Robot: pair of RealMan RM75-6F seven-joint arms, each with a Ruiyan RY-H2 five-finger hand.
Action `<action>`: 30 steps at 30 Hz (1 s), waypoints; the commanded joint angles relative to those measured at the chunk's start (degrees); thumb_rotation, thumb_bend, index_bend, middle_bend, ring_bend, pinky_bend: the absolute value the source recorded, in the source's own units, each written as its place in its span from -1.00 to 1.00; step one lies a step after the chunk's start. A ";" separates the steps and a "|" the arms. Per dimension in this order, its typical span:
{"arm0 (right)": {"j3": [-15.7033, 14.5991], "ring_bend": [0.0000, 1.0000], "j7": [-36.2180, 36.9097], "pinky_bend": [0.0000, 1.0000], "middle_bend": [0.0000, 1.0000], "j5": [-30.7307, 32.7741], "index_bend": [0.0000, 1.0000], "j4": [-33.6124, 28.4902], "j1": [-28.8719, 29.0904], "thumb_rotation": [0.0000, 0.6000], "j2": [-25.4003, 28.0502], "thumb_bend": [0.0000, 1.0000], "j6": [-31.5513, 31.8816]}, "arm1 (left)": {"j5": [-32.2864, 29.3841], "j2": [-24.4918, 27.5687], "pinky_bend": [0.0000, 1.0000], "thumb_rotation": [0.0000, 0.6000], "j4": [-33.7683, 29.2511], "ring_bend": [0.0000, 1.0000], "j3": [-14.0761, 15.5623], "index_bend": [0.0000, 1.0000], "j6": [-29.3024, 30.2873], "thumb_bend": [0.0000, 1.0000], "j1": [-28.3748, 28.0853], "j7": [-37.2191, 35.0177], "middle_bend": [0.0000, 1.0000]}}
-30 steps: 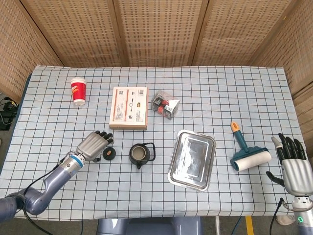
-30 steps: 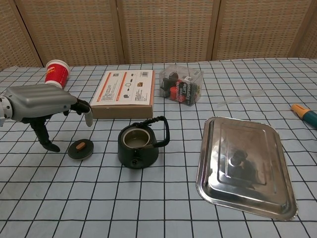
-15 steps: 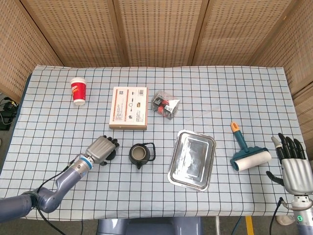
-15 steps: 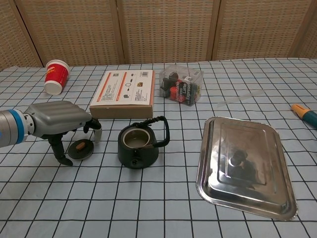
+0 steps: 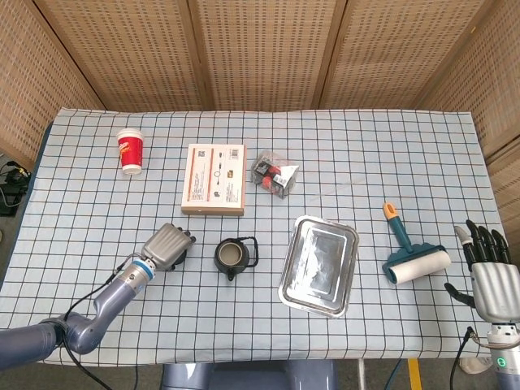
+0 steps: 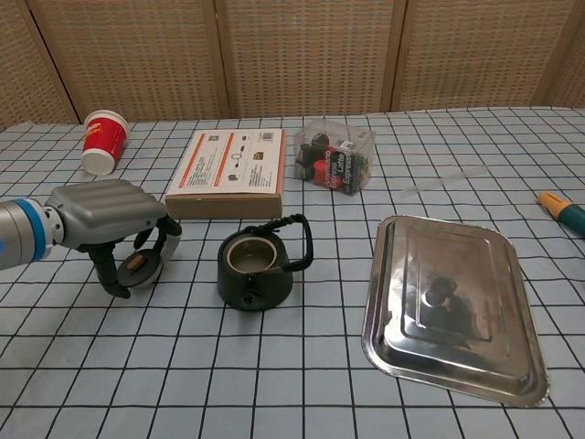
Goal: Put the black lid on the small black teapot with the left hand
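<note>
The small black teapot (image 5: 231, 256) (image 6: 255, 266) stands lidless on the checked cloth, its handle tipped over to the right. Just to its left my left hand (image 5: 166, 244) (image 6: 108, 216) curls over the black lid (image 6: 140, 265). The chest view shows the lid tilted between the fingers and the thumb, its brown knob facing out. From the head view the lid is hidden under the hand. My right hand (image 5: 490, 280) hovers over the table's right front corner with its fingers spread and nothing in it.
A red paper cup (image 5: 130, 151) (image 6: 101, 142), a flat box (image 5: 214, 179) (image 6: 232, 174) and a clear pack of capsules (image 5: 275, 174) (image 6: 334, 157) lie behind the teapot. A steel tray (image 5: 318, 264) (image 6: 448, 302) sits to its right, then a lint roller (image 5: 414, 258).
My left hand came down over the lid and its fingers closed around it. The lid, flat on the cloth before, now stands tilted in the grip. The right hand kept still.
</note>
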 commanded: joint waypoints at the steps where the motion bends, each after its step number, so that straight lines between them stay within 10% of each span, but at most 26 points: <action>1: -0.04 -1.00 0.01 -1.00 -1.00 -0.01 -1.00 -0.06 0.00 1.00 0.04 -1.00 -0.04 | 0.70 1.40 0.05 1.00 -1.52 -0.09 -0.40 -0.04 1.25 -0.80 0.08 -0.91 -0.13; 14: 0.00 -1.00 -0.01 -1.00 -1.00 0.01 -1.00 -0.55 0.01 1.00 0.24 -1.00 0.01 | 1.04 8.00 0.05 1.00 -13.99 -0.09 -4.82 -0.04 3.99 -0.80 -2.81 0.05 -0.13; 30: 0.09 -1.00 1.63 -1.00 -1.00 0.81 -1.00 0.28 0.16 1.00 0.39 -1.00 -0.89 | -17.45 -0.86 0.05 1.00 -16.63 -0.09 -6.54 -0.03 3.59 -0.80 -13.95 17.86 -0.13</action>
